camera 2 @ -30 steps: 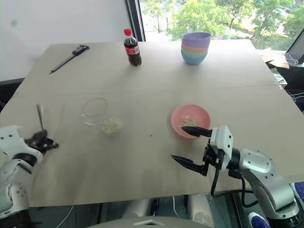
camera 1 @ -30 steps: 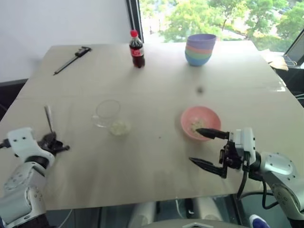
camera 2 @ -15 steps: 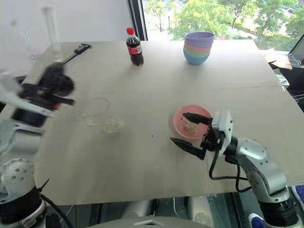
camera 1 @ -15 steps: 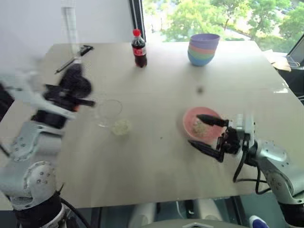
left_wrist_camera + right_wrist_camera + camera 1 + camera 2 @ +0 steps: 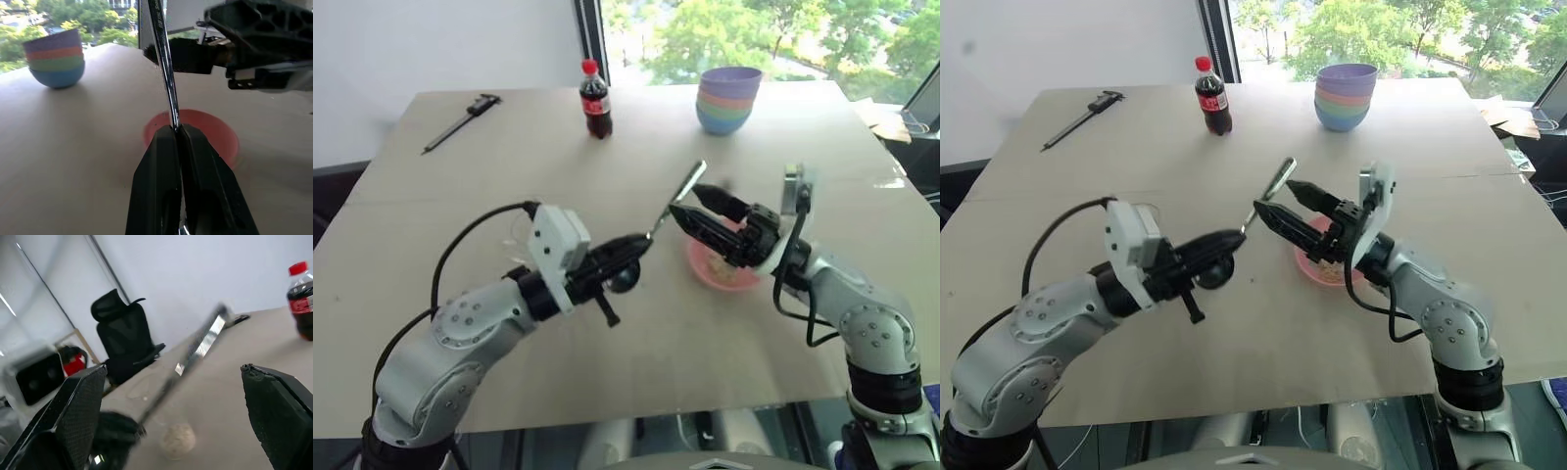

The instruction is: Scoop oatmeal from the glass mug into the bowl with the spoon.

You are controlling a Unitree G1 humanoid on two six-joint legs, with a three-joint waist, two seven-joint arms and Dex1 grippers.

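Note:
My left gripper (image 5: 641, 240) is shut on the silver spoon (image 5: 677, 196), held at a slant over the middle of the table. The spoon's thin shaft (image 5: 164, 63) slants up and away from the shut fingers (image 5: 161, 161). My right gripper (image 5: 683, 199) hangs open above the pink bowl (image 5: 710, 266), its fingertips right beside the spoon's far end (image 5: 198, 350), not gripping it. Some pale oatmeal (image 5: 732, 276) lies in the bowl. A small heap of oatmeal (image 5: 178, 438) sits at the bottom of the glass mug (image 5: 142, 387). In the eye views my left arm covers most of the mug.
A cola bottle (image 5: 595, 100) and a stack of pastel bowls (image 5: 728, 100) stand at the far edge of the table (image 5: 460, 186). A dark caliper (image 5: 460, 122) lies at the far left. An office chair (image 5: 124, 340) stands beyond the table.
My left arm has swung from the table's left edge to the middle, carrying the spoon. My right gripper has risen from beside the bowl and turned towards the spoon, still open.

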